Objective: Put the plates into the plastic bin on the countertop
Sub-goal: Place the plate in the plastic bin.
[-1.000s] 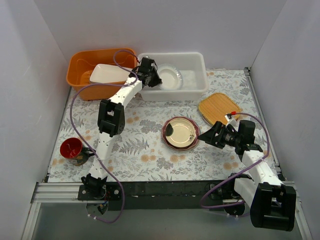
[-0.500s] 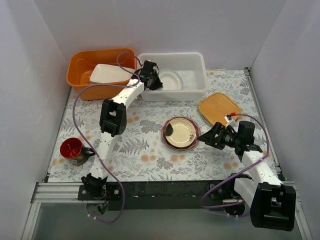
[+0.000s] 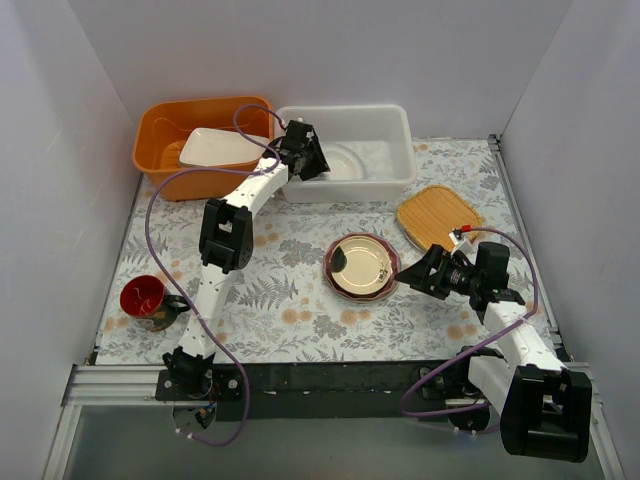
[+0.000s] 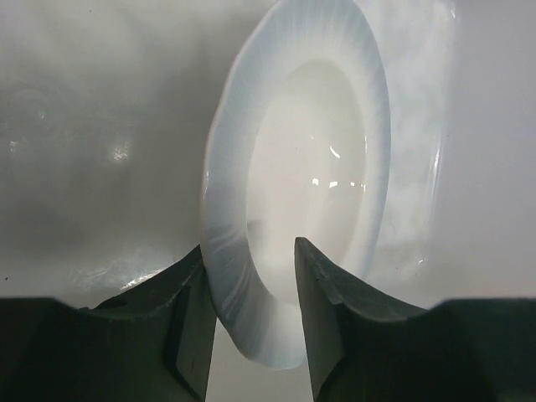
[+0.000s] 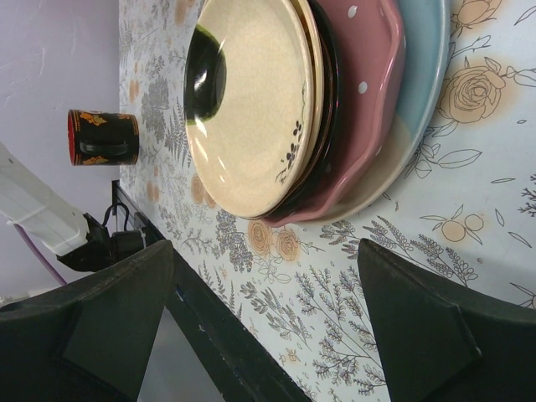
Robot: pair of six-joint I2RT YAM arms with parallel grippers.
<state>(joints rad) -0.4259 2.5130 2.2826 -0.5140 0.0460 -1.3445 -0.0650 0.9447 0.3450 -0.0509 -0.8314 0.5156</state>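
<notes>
My left gripper (image 3: 312, 160) reaches into the white plastic bin (image 3: 398, 122) and is opening around the rim of a pale cream-and-light-blue plate (image 3: 344, 160). In the left wrist view the plate (image 4: 293, 167) sits low against the bin floor (image 4: 84, 126), its rim between my fingers (image 4: 188, 327). A stack of plates (image 3: 362, 266) stands on the countertop (image 3: 290, 290): cream on top, then black, pink dotted and a cream-and-blue one (image 5: 423, 75). My right gripper (image 3: 412, 272) is wide open and empty just right of the stack (image 5: 251, 109). An orange woven plate (image 3: 438, 216) lies behind it.
An orange tub (image 3: 160, 125) left of the bin holds a white rectangular dish (image 3: 215, 147). A red cup (image 3: 143, 298) stands at the left front and shows in the right wrist view (image 5: 105, 136). White walls close three sides.
My left gripper has opened a little around the rim of the pale plate in the bin. The right arm has not moved.
</notes>
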